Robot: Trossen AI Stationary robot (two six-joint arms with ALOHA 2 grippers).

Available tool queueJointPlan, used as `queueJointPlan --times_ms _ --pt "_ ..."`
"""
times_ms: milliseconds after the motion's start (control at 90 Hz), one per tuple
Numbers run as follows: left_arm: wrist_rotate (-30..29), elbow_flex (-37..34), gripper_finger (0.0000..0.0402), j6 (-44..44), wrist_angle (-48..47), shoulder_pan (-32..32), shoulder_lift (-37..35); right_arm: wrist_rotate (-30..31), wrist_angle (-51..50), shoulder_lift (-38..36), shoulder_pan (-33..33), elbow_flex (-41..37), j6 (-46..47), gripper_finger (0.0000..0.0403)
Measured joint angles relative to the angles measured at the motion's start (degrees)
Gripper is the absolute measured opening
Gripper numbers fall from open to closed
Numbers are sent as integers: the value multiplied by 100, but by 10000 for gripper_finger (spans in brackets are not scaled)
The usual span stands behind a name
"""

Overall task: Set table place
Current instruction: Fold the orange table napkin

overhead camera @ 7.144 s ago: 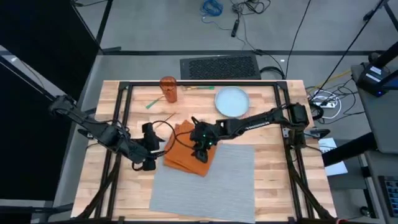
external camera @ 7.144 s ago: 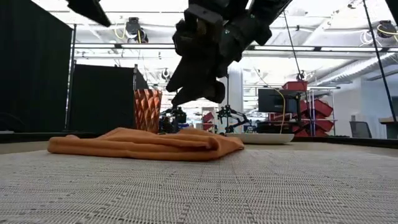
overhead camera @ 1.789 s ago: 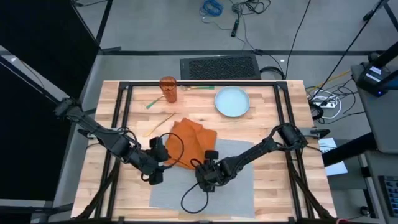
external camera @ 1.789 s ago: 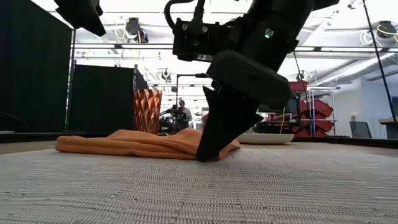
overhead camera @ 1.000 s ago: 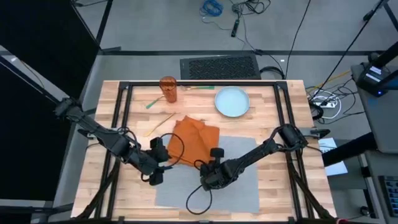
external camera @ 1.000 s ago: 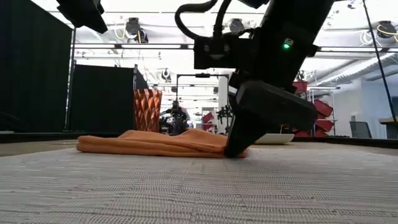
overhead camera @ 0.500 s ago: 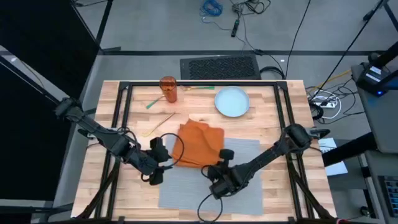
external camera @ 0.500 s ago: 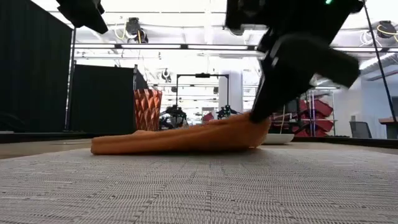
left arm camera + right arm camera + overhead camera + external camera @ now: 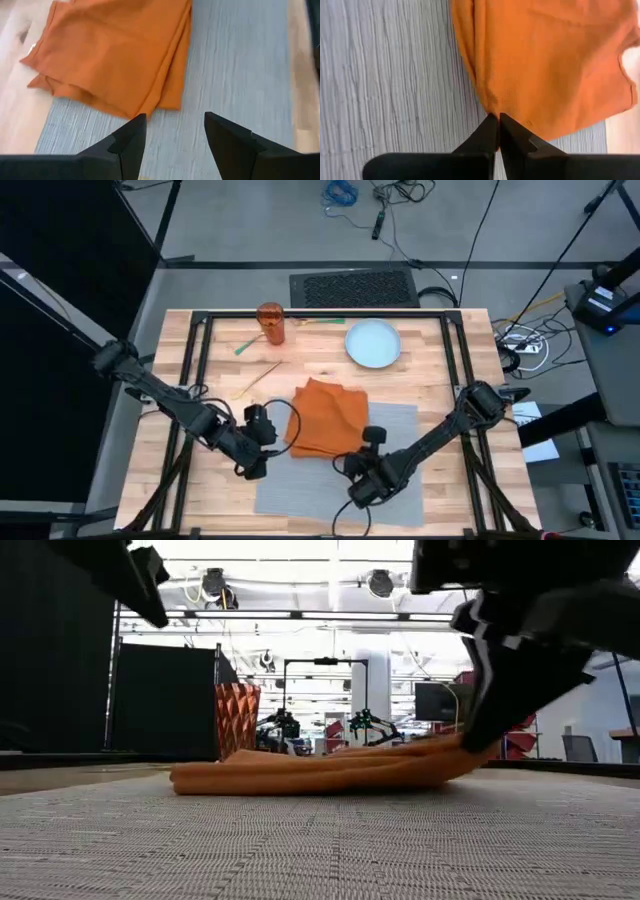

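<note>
The orange folded napkin point(image 9: 325, 418) lies with its far part on the wooden table point(image 9: 440, 360) and its near part on the grey placemat point(image 9: 390, 440). My right gripper point(image 9: 351, 459) is shut on the napkin's near end, over the placemat; it also shows in the right wrist view point(image 9: 498, 120) and the low view point(image 9: 476, 745). My left gripper point(image 9: 175, 131) stands open above the placemat's left part, just left of the napkin point(image 9: 115, 55), and touches nothing. In the high view it point(image 9: 266, 436) sits at the placemat's left edge. My right gripper pinches the napkin's near edge point(image 9: 492, 106) between its two shut fingers, close to a folded side. How many layers it has, I cannot tell. The fingers slant down from the table's near side. The held end point(image 9: 440, 758) is raised off the placemat; the rest lies flat.
A pale blue-white plate point(image 9: 373, 344) and an orange faceted cup point(image 9: 271, 323) stand at the far side of the table. Thin sticks point(image 9: 256, 378) and a green utensil point(image 9: 245, 347) lie left of centre. A black frame point(image 9: 200, 370) edges the work area.
My right gripper, shut on the napkin, has gone toward the table's right and near edges and risen a little. The napkin has slid right along with it, farther onto the placemat. Its held end has lifted while the other end stays down.
</note>
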Motion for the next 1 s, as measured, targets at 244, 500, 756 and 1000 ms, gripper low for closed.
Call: queueJointPlan --times_ms 244,500,756,1000 --pt "-124 0 184 -9 97 7 41 -90 -248 -13 111 -34 210 0" --pt "-107 -191 184 -41 996 111 443 -197 -207 -13 131 -33 138 0" --pt "277 -227 184 46 1598 380 1169 -275 -138 -13 135 -31 73 0" --pt "296 -227 184 303 1977 625 1239 -258 -24 -13 131 -28 13 0"
